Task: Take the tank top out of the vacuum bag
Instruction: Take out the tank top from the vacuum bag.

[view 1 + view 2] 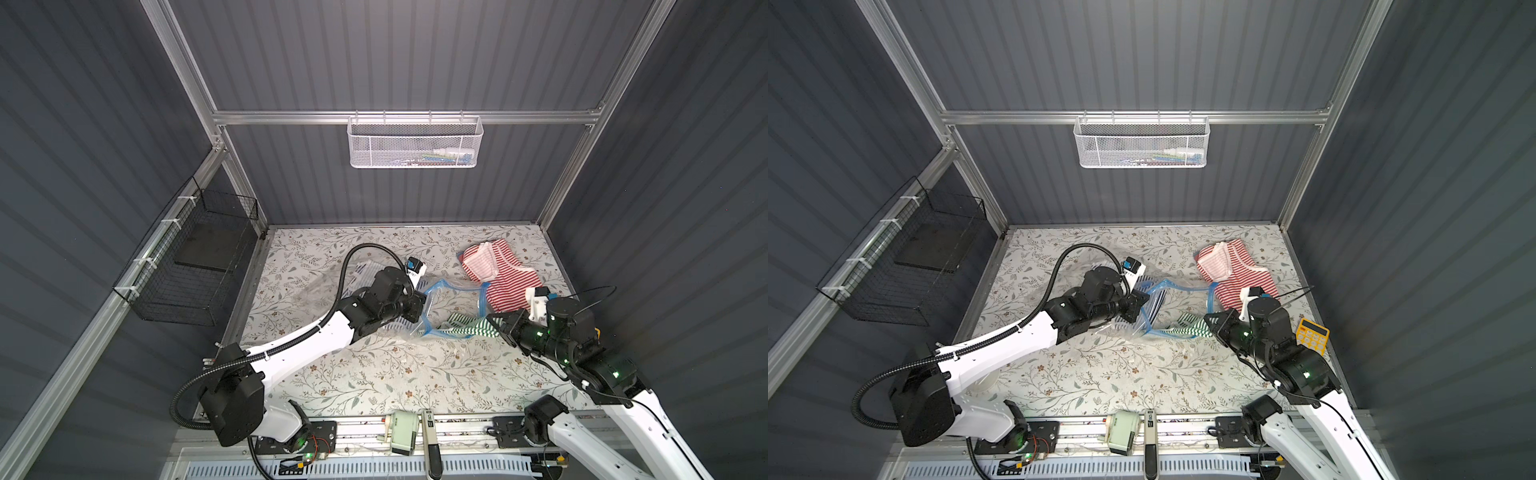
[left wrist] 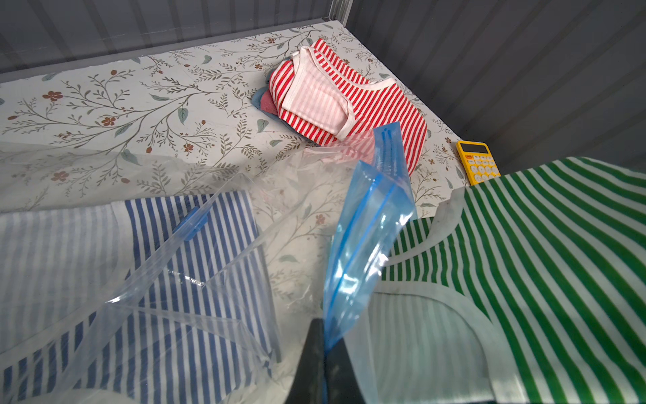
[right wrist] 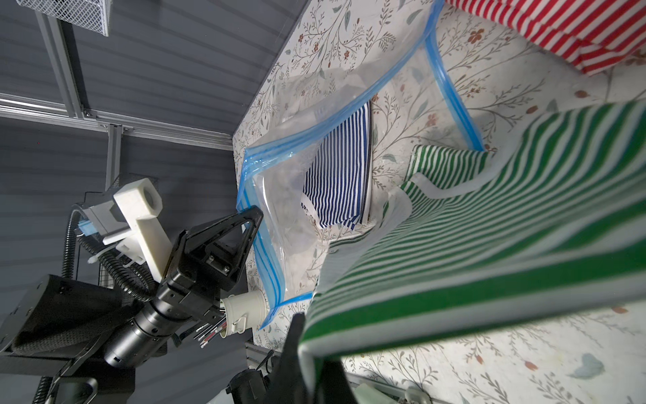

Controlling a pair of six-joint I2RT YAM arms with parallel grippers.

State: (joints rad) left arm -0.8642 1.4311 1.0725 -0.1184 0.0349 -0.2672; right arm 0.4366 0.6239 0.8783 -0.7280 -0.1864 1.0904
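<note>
- Grey ribbed walls boxed in your floral table (image 1: 374, 374), where the vacuum bag (image 3: 276, 189) lay left of centre with its mouth facing right.
- Your left gripper (image 1: 423, 303) was pinched shut on the blue zip strip (image 2: 363, 245) and raised that lip. I judge this kept the mouth gaping and anchored the bag against the pull.
- Your right gripper (image 1: 494, 322) was clamped on the green striped tank top (image 1: 469, 326). It stretched from the jaws back to the mouth's near edge and was mostly outside.
- A blue striped top (image 3: 339, 175) lay deeper inside the bag.
- A red striped top (image 1: 498, 270) sat far right, just beyond the mouth, and a yellow calculator (image 1: 1312, 334) lay beside your right arm.
</note>
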